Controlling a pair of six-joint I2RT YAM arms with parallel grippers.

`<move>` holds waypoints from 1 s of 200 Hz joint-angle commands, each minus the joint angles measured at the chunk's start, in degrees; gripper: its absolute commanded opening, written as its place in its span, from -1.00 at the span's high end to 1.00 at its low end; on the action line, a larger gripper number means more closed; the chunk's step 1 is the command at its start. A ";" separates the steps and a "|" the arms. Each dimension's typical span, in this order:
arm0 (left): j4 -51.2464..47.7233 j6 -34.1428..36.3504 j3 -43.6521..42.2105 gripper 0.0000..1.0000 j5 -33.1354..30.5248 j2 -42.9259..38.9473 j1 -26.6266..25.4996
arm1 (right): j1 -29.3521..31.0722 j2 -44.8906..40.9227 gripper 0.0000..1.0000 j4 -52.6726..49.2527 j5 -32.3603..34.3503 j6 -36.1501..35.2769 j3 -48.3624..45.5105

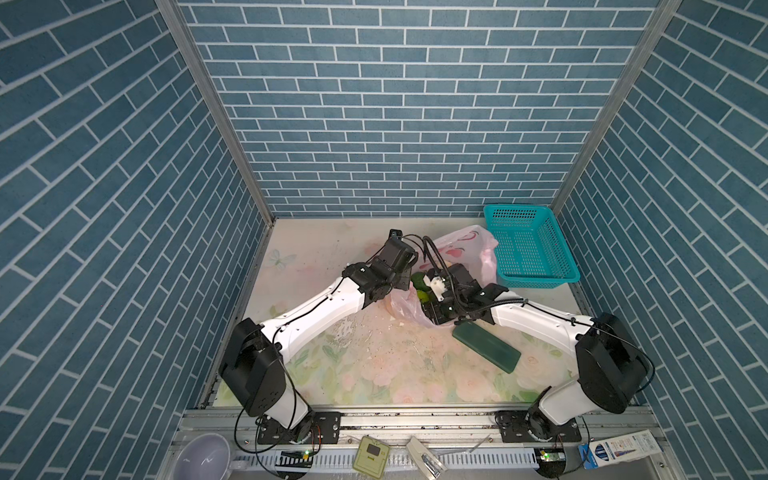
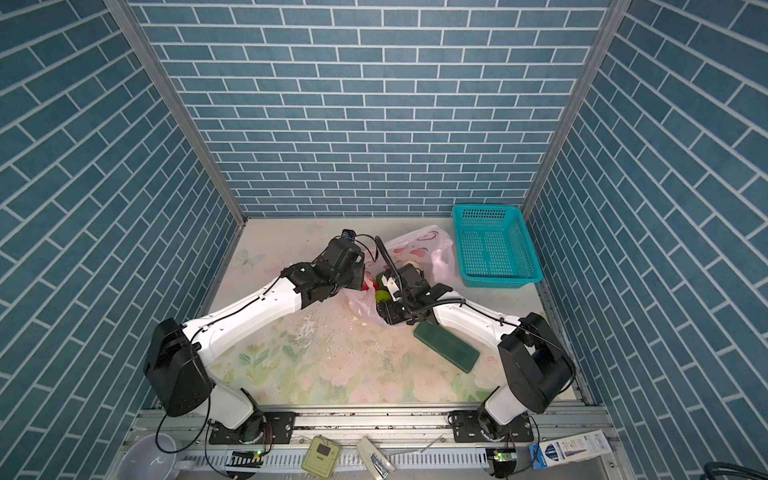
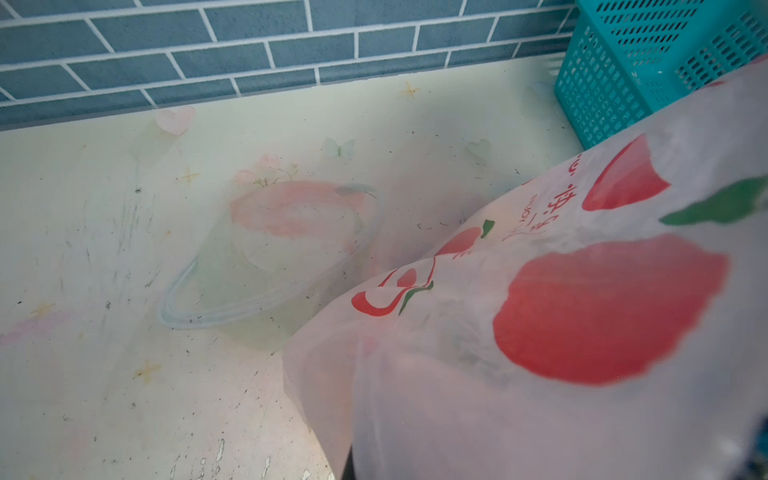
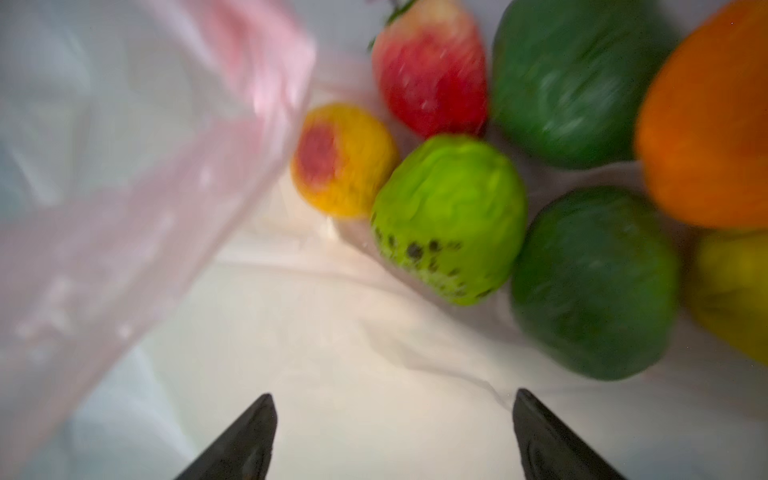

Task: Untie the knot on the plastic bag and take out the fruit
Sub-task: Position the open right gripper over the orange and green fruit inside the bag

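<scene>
The pale-pink plastic bag (image 1: 465, 245) (image 2: 419, 245) lies at the back middle of the table with its mouth open; no knot shows. My left gripper (image 1: 409, 266) is hidden under bag film (image 3: 540, 395) that drapes up over it, shut on the bag's edge. My right gripper (image 4: 392, 399) (image 1: 430, 305) is open inside the bag, with only the bag's floor between its fingers (image 4: 249, 440). Ahead of it lies the fruit: bright green (image 4: 449, 216), yellow-red (image 4: 343, 160), red (image 4: 430, 70), two dark green (image 4: 594, 282), orange (image 4: 706, 124).
A teal perforated basket (image 1: 528, 249) (image 3: 623, 75) stands right of the bag against the back wall. A flat dark green block (image 1: 486, 347) lies on the floral table by the right forearm. Brick-pattern walls close in three sides.
</scene>
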 commanded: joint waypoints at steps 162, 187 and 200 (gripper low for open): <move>11.11 -0.52 -17.04 1.00 -2.57 -12.86 -5.71 | 2.77 -0.21 -0.84 -13.71 17.77 12.34 11.44; 12.61 -1.51 -19.21 1.00 -2.71 -14.15 -5.97 | 2.69 -1.34 -0.84 -20.29 26.82 18.84 9.64; 13.16 -1.36 -19.84 1.00 -3.31 -14.75 -6.10 | 2.58 -3.00 -0.84 -22.87 30.68 23.82 6.14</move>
